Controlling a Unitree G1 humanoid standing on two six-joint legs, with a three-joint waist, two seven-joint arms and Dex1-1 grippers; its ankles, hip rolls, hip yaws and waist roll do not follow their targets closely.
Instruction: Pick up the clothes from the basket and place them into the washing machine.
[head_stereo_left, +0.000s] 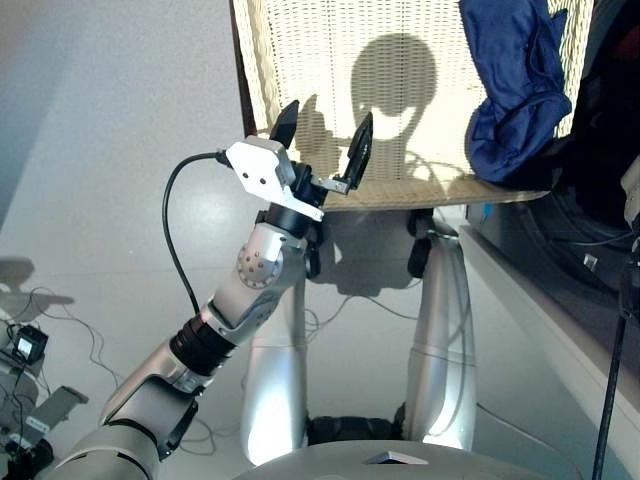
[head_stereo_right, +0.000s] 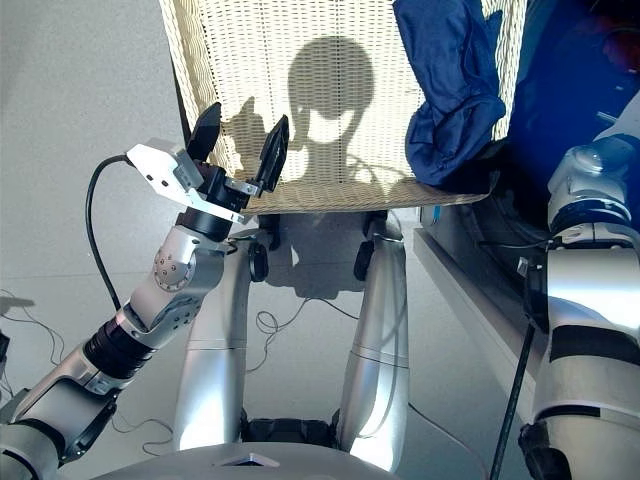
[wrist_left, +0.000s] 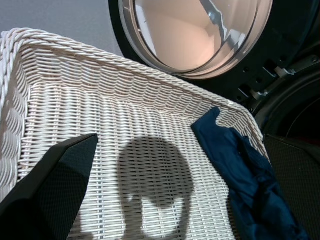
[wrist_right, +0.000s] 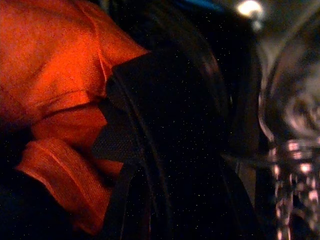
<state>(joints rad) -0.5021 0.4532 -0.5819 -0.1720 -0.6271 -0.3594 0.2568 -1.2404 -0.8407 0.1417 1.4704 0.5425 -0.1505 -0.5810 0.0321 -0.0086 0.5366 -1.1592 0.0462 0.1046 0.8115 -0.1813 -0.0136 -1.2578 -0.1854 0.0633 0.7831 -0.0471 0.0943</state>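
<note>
One dark blue garment (head_stereo_left: 515, 95) in basket (head_stereo_left: 330, 60), one orange-red garment (wrist_right: 55, 75) by right gripper, left gripper (head_stereo_left: 322, 135) wide open, empty.

The basket (head_stereo_left: 330, 100) is woven cream-white wicker, ribbed and matt, with a twisted rope-like rim. The blue garment (head_stereo_left: 515, 85) in it is soft, crumpled cloth with a dull finish. The orange garment (wrist_right: 55, 85) is a fine-knit fabric with a folded hem. The washer door (wrist_left: 200, 35) has glossy glass inside a smooth, shiny ring. The left gripper (head_stereo_left: 322, 140) has matt black fingers with finely textured pads.
</note>
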